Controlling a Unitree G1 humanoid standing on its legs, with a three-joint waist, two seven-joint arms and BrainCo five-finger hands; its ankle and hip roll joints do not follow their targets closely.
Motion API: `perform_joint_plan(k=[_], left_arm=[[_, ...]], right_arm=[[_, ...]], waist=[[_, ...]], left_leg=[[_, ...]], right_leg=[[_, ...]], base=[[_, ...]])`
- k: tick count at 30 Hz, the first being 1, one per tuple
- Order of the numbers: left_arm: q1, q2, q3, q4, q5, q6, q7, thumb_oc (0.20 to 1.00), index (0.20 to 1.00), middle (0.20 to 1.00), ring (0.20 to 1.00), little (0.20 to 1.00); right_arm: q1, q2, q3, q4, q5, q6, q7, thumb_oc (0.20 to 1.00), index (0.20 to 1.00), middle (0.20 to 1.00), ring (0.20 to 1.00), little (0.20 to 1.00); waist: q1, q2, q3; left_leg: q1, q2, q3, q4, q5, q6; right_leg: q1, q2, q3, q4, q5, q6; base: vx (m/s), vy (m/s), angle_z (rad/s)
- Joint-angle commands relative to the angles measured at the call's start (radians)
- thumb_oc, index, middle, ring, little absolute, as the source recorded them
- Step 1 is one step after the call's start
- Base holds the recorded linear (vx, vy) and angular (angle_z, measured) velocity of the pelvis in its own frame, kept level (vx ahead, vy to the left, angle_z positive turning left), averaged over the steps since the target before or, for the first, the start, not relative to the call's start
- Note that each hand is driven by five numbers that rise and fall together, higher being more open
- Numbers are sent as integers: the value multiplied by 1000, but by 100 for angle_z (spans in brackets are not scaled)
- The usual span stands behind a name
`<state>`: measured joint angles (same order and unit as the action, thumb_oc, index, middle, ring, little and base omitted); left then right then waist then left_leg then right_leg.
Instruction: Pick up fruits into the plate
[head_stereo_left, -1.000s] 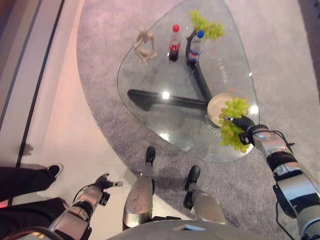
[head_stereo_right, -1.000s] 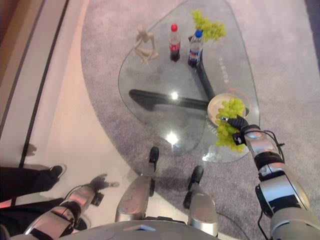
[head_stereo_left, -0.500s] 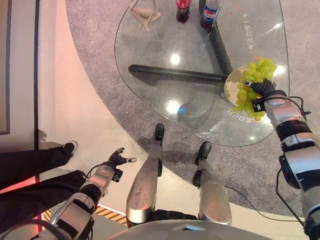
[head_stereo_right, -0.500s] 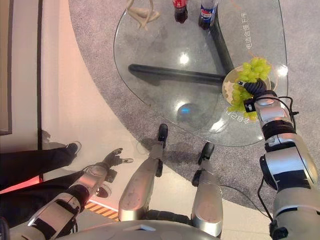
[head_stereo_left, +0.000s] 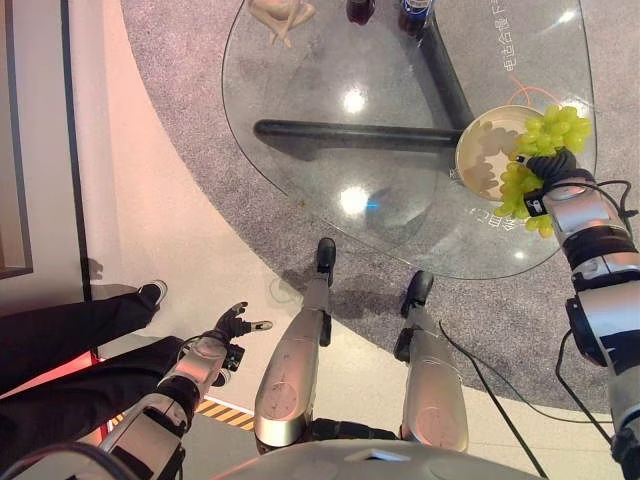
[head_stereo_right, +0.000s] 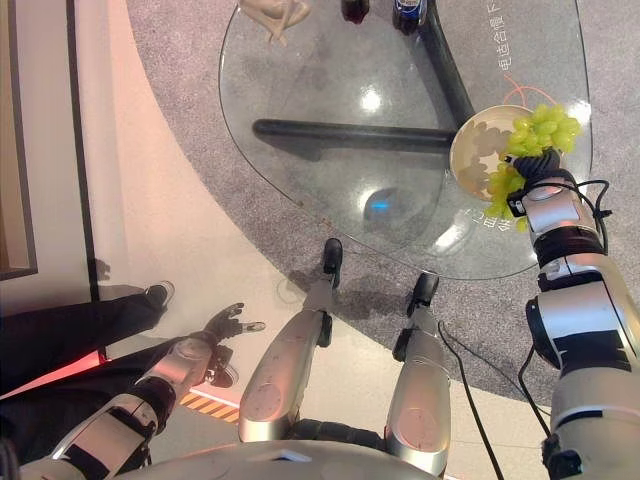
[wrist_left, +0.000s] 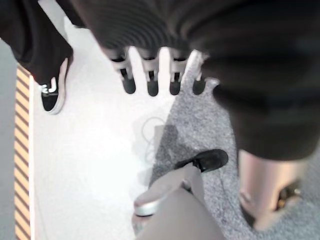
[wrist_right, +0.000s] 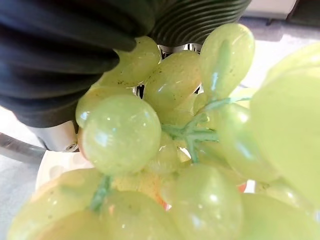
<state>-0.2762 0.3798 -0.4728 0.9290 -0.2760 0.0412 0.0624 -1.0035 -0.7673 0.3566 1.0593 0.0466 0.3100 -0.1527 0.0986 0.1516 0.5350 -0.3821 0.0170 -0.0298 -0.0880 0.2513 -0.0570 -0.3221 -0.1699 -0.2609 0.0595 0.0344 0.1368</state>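
One bunch of green grapes (head_stereo_left: 545, 150) hangs in the right hand (head_stereo_left: 556, 168), fingers curled round it, over the 3 o'clock edge of one cream plate (head_stereo_left: 487, 160) on the glass table (head_stereo_left: 330, 150) — pale lettering is printed on the glass, too small to read. Two bottles (head_stereo_left: 414, 12) and one wooden figure (head_stereo_left: 277, 14) stand at 12 o'clock. The left hand (head_stereo_left: 228, 326) hangs at 7 o'clock, fingers straight — holding nothing, beside a person's shoe (head_stereo_left: 153, 292).
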Motion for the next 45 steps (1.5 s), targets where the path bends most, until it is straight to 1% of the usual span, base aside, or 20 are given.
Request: perform_joint_plan(k=[1, 8, 15, 21, 23, 24, 26, 27, 28, 30, 32, 33, 34, 35, 36, 38, 40, 42, 43, 45], left_arm=[[21, 5, -37, -9, -14, -21, 8, 1000, 1000, 1000, 1000, 1000], [22, 13, -39, -39, -9, -20, 6, 1000, 1000, 1000, 1000, 1000], [21, 17, -37, -43, -10, -13, -3, 1000, 1000, 1000, 1000, 1000], [25, 12, -13, -32, 2, 1, -8, 1000, 1000, 1000, 1000, 1000], [21, 12, 1, -17, 12, 5, -20, 1000, 1000, 1000, 1000, 1000], [20, 13, 1, -15, 13, 5, -20, 1000, 1000, 1000, 1000, 1000], [14, 13, 13, 9, 23, 10, -29, 1000, 1000, 1000, 1000, 1000], [13, 14, 16, 14, 22, 12, -30, 1000, 1000, 1000, 1000, 1000], [6, 12, 29, 35, 12, 33, -39, 1000, 1000, 1000, 1000, 1000], [-4, 10, 42, 63, 4, 44, -48, 1000, 1000, 1000, 1000, 1000], [-9, 8, 62, 89, 13, 60, -69, 1000, 1000, 1000, 1000, 1000], [-9, 8, 64, 96, 18, 62, -73, 1000, 1000, 1000, 1000, 1000], [-10, 6, 66, 113, 32, 65, -85, 1000, 1000, 1000, 1000, 1000], [-2, 3, 71, 147, 57, 77, -101, 1000, 1000, 1000, 1000, 1000], [0, 3, 71, 150, 61, 79, -102, 1000, 1000, 1000, 1000, 1000], [19, -5, 77, 191, 99, 88, -102, 1000, 1000, 1000, 1000, 1000], [49, -26, 88, 244, 117, 96, -108, 1000, 1000, 1000, 1000, 1000], [72, -43, 104, 275, 119, 96, -114, 1000, 1000, 1000, 1000, 1000], [91, -62, 120, 298, 119, 98, -117, 1000, 1000, 1000, 1000, 1000], [123, -87, 148, 317, 123, 95, -133, 1000, 1000, 1000, 1000, 1000]], right_arm=[[-89, -121, 88, -1, -36, 13, -67, 1000, 1000, 1000, 1000, 1000], [-84, -114, 84, -27, -37, 20, -85, 1000, 1000, 1000, 1000, 1000], [-83, -108, 85, -57, -28, -13, -112, 1000, 1000, 1000, 1000, 1000], [-31, -88, 60, -136, 1, -53, -137, 1000, 1000, 1000, 1000, 1000], [0, -66, 39, -150, 35, -83, -151, 1000, 1000, 1000, 1000, 1000], [7, -63, 35, -151, 37, -87, -151, 1000, 1000, 1000, 1000, 1000], [65, -35, 1, -160, 75, -128, -158, 1000, 1000, 1000, 1000, 1000], [77, -31, -6, -161, 77, -136, -154, 1000, 1000, 1000, 1000, 1000], [144, -4, -32, -174, 94, -178, -127, 1000, 1000, 1000, 1000, 1000], [223, 34, -45, -198, 117, -204, -107, 1000, 1000, 1000, 1000, 1000], [333, 92, -65, -217, 147, -255, -89, 1000, 1000, 1000, 1000, 1000], [356, 107, -70, -219, 152, -262, -86, 1000, 1000, 1000, 1000, 1000], [414, 153, -77, -217, 178, -281, -77, 1000, 1000, 1000, 1000, 1000], [523, 237, -79, -208, 194, -312, -42, 1000, 1000, 1000, 1000, 1000], [537, 246, -80, -204, 195, -318, -41, 1000, 1000, 1000, 1000, 1000], [662, 334, -65, -135, 149, -367, 25, 1000, 1000, 1000, 1000, 1000], [749, 410, -29, -39, 109, -381, 72, 1000, 1000, 1000, 1000, 1000], [786, 441, -29, 7, 109, -371, 107, 1000, 1000, 1000, 1000, 1000], [817, 468, -34, 46, 106, -354, 138, 1000, 1000, 1000, 1000, 1000], [873, 505, -43, 100, 85, -335, 156, 1000, 1000, 1000, 1000, 1000]], waist=[[3, 43, -15], [5, 41, -15], [3, 30, -15], [-8, 0, -15], [-10, -15, -15], [-11, -18, -15], [-15, -39, -15], [-15, -43, -15], [-20, -61, -15], [-26, -82, -15], [-33, -104, -16], [-34, -109, -20], [-39, -119, -33], [-46, -143, -62], [-46, -145, -66], [-53, -165, -107], [-60, -175, -155], [-65, -177, -181], [-69, -176, -205], [-79, -172, -239]], left_leg=[[22, -58, 24, 35, -116, 34], [18, -57, 29, 38, -115, 34], [24, -55, 33, 40, -118, 34], [60, -52, 38, 46, -133, 34], [82, -49, 40, 49, -142, 34], [85, -49, 41, 50, -143, 34], [111, -43, 45, 54, -150, 32], [116, -41, 46, 54, -151, 31], [141, -36, 52, 57, -156, 30], [173, -28, 60, 58, -160, 31], [209, -18, 69, 56, -168, 31], [215, -16, 71, 55, -169, 31], [227, -11, 76, 49, -172, 30], [252, -2, 84, 36, -177, 28], [256, -1, 85, 33, -177, 28], [283, 11, 96, 23, -185, 25], [313, 16, 102, 23, -194, 23], [332, 17, 107, 24, -199, 23], [348, 16, 112, 24, -203, 23], [373, 12, 120, 24, -210, 23]], right_leg=[[-110, 13, 23, 121, 10, -27], [-113, 13, 17, 122, 10, -28], [-107, 17, 18, 119, 14, -28], [-71, 23, 23, 114, 12, -29], [-48, 26, 24, 110, 11, -30], [-44, 26, 24, 109, 11, -30], [-14, 29, 24, 104, 11, -29], [-8, 29, 24, 102, 11, -29], [18, 29, 24, 97, 12, -27], [51, 31, 26, 90, 15, -26], [89, 32, 27, 82, 16, -22], [95, 33, 27, 79, 16, -22], [107, 34, 30, 73, 18, -19], [134, 37, 36, 52, 24, -13], [138, 38, 37, 49, 25, -12], [170, 39, 44, 29, 30, -5], [206, 41, 48, 17, 27, -6], [228, 41, 51, 8, 25, -8], [247, 42, 55, 1, 23, -11], [274, 43, 67, -10, 18, -17]], base=[[0, 0, 0], [0, 0, 0], [0, 0, 0], [0, 0, 0], [0, 0, 0], [0, 0, 0], [17, -40, 2], [30, -63, 3], [37, -59, 4], [55, -81, 6], [57, -93, 7], [61, -85, 2], [105, -124, -1], [100, -115, -2], [116, -119, -4], [120, -92, -7], [159, -44, -7], [140, 29, -5], [146, 84, -17], [128, 103, -24]])
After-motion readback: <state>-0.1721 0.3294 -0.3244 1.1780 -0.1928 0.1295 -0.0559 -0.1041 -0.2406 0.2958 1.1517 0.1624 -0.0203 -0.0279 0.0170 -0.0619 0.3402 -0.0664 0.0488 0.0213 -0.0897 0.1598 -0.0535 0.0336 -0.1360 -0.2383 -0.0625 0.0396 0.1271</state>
